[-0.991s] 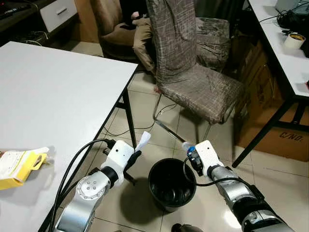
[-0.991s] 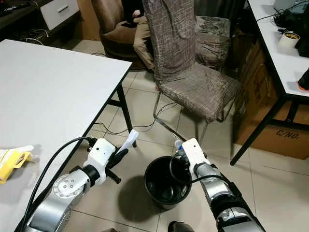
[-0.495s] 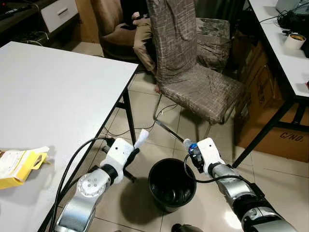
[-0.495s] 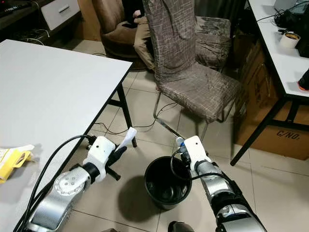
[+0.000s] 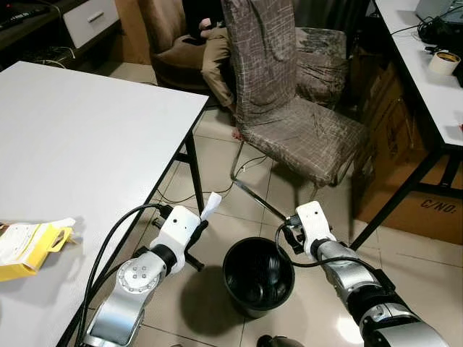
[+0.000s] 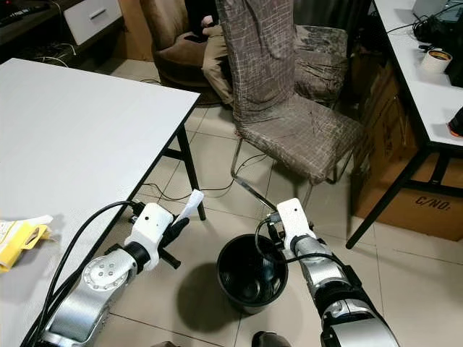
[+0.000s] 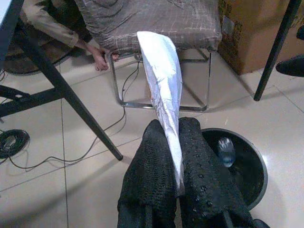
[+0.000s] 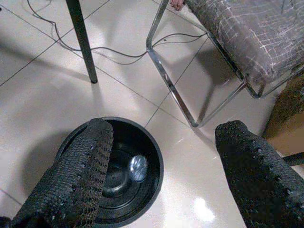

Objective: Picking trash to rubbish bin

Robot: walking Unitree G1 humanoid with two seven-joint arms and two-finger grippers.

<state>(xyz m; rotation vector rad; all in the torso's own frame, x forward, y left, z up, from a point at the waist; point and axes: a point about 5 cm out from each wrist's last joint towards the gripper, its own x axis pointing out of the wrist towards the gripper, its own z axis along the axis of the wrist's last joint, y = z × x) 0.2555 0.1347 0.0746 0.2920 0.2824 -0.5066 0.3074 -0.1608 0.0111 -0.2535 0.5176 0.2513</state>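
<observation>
The left gripper (image 7: 176, 167) hovered high over the tiled floor (image 5: 217, 166), just beside the black rubbish bin (image 5: 258, 275) on its left side, with its jaws clenched on a strip of white paper (image 7: 164, 80) that stuck up and outward beyond the fingertips. The right gripper (image 8: 161, 156) was held above the bin's far right rim, its jaws released and spread wide, nothing between them. Inside the bin, a clear plastic bottle (image 8: 137, 167) lay at the bottom, visible through the gap between the right fingers (image 8: 76, 175) and also from the left wrist view (image 7: 226, 151). On the white counter (image 5: 79, 144) to the robot's left, a yellow and white packet (image 5: 29, 248) lay near the front edge, well apart from both grippers. Behind the bin stood a chair (image 5: 289, 108) with a brown patterned cover and chrome legs, and a black cable (image 8: 118, 54) trailed across the floor beneath it. A cardboard box (image 5: 427, 199) sat under the other counter (image 5: 427, 79) on the right, where a roll of tape (image 5: 443, 62) rested.
</observation>
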